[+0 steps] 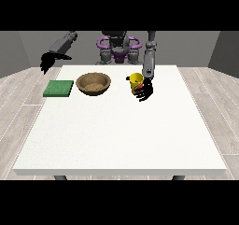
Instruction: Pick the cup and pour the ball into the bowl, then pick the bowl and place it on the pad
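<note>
A yellow cup stands on the big white table, and the hand at the view's right is right up against it with its black fingers spread beside and below the cup, but I cannot tell if they are wrapped around it. A brown wooden bowl sits to the left of the cup, and a flat green pad lies just beside the bowl, further left. The hand at the view's left hangs in the air past the table's far left corner with its fingers pointing down, holding nothing.
</note>
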Controlling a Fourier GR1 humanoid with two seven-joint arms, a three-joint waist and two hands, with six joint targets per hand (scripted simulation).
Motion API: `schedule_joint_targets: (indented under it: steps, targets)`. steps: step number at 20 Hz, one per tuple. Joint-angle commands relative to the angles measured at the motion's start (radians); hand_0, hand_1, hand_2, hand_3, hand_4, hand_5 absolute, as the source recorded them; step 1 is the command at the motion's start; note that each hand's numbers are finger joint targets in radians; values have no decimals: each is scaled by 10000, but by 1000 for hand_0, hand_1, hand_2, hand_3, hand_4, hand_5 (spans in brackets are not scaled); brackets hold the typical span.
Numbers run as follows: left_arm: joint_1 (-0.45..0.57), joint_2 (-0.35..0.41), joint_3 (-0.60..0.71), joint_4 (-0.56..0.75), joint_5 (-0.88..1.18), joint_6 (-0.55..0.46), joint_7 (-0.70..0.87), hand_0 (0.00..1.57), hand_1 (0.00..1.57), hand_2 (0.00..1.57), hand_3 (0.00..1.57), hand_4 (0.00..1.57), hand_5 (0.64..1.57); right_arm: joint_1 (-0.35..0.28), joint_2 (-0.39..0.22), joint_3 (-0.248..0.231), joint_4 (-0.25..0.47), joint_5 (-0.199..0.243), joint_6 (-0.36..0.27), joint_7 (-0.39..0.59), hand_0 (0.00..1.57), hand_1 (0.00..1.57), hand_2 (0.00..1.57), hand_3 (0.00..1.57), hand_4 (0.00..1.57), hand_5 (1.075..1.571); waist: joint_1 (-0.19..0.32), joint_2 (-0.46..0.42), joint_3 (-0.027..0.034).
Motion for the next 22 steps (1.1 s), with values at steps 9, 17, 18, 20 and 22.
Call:
schedule_joint_targets:
  steps: [9, 17, 18, 20, 22]
  targets:
    - [-106, 680, -2007, 344, -3552, 3375, 3080, 1350, 1350, 1571, 1571, 1036, 1527, 157, -192, -169, 1974, 63, 212, 259, 0, 0, 53, 374, 0, 1570, 352, -2113, -158]
    - [-874, -369, -4709, 1749, -7863, 5044, 6939, 1341, 1341, 1571, 1571, 938, 1561, 357, -645, -310, 3493, 146, 603, 591, 0, 0, 162, 293, 398, 1566, 487, -3943, -121]
    - [-1240, -530, -4980, 2001, -8417, 5082, 7459, 1325, 1325, 1571, 1571, 908, 1562, 489, -471, -255, 3599, 159, 760, 153, 0, 0, 111, 292, 431, 1565, 397, -3849, -109]
    - [-1878, -719, -5479, 2533, -9492, 4769, 8599, 1294, 1294, 1571, 1571, 868, 1559, 250, -660, -456, 4025, 20, 772, 426, 0, 0, 108, 276, 502, 1564, 799, -4067, -129]
    - [-2153, -1138, -5980, 2650, -10013, 4426, 9805, 1294, 1294, 1571, 1571, 868, 1559, 734, -331, -347, 4268, 277, 571, -115, 0, 0, 160, 233, 602, 1556, 836, -4398, -168]
